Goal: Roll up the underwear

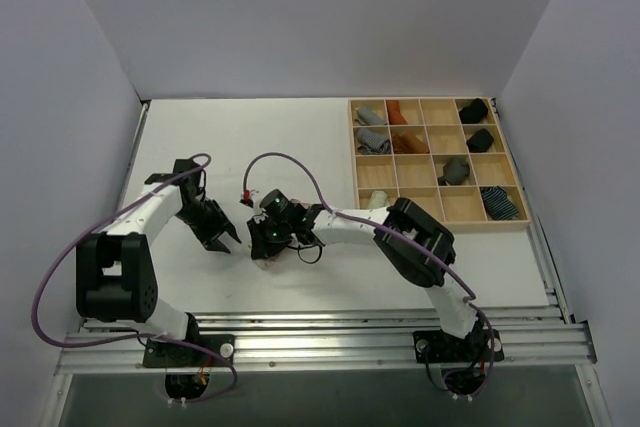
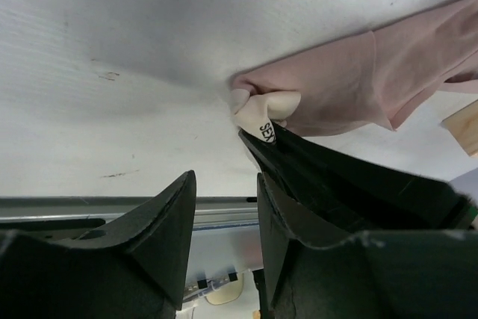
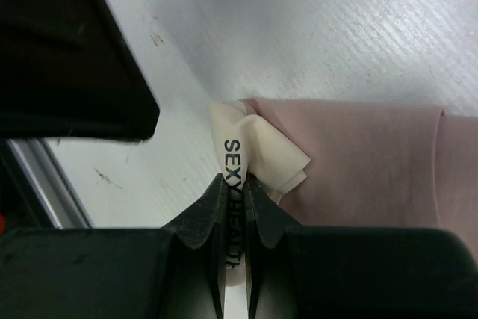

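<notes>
The dusty pink underwear [image 3: 358, 162] lies flat on the white table, its beige waistband [image 3: 258, 143] bunched and lifted at one corner. My right gripper [image 3: 234, 184] is shut on that waistband, which bears black lettering. In the left wrist view the pink cloth [image 2: 358, 80] stretches away to the right behind the right gripper's fingers [image 2: 328, 177]. My left gripper [image 2: 226, 184] is open and empty, just left of the pinched corner. From above, the left gripper [image 1: 227, 238] and right gripper [image 1: 264, 240] sit close together and hide the cloth. A pale bundle [image 1: 376, 192] lies in the tray.
A wooden compartment tray [image 1: 437, 228] stands at the back right, holding grey [image 1: 372, 137], rust [image 1: 402, 117], black [image 1: 472, 109] and blue-striped [image 1: 498, 202] rolls. A metal rail [image 1: 320, 322] runs along the table's near edge. White walls enclose the table.
</notes>
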Robot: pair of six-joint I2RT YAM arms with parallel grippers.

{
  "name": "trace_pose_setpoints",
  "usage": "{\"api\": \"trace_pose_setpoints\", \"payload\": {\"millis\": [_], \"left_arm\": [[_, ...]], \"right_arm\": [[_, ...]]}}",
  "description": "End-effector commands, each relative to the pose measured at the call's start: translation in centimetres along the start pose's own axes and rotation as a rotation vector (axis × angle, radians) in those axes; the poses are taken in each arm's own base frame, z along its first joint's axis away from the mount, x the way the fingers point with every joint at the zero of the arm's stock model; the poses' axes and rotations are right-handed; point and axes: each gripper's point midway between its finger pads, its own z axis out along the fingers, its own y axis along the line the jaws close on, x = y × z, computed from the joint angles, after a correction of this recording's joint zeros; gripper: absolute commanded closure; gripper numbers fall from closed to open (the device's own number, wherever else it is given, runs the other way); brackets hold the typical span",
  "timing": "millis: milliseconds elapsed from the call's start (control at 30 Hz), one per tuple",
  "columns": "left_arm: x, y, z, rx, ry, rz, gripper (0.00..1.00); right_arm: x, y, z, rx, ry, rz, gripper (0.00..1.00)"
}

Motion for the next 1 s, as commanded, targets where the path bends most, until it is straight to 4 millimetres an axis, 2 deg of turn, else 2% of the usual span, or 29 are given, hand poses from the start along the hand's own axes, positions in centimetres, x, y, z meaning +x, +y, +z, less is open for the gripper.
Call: {"api": "trace_pose_setpoints", "payload": {"millis": [0, 167, 333, 567, 600, 733, 967], "left_arm": [[0.1, -2.2, -0.3, 0.145, -0.038, 0.073, 0.54], [0.2, -4.2, 0.3, 0.216, -0.054, 0.110, 0.52], [0.3, -5.5, 1.4, 0.219, -0.045, 0.129, 0.49], [1.1, -3.9, 3.6, 0.097, -0.029, 0.127, 0.47], [0.9, -3.1, 3.7, 0.053, -0.044, 0.116, 0.47], [0.7, -1.9, 3.3, 0.002, -0.096, 0.054, 0.47], [1.2, -1.4, 2.8, -0.051, -0.145, 0.037, 0.47]], "right_arm": [[2.5, -0.4, 0.8, -0.100, 0.088, 0.134, 1.00], [3.0, -1.7, 0.9, -0.132, 0.094, 0.191, 1.00], [3.0, -2.5, 0.1, -0.150, 0.070, 0.221, 1.00], [3.1, -2.9, -0.2, -0.152, 0.050, 0.210, 1.00], [3.2, -3.0, -0.2, -0.151, 0.048, 0.210, 1.00], [3.2, -3.2, -0.1, -0.143, 0.036, 0.218, 1.00], [3.1, -3.3, -0.2, -0.133, 0.016, 0.226, 1.00]]}}
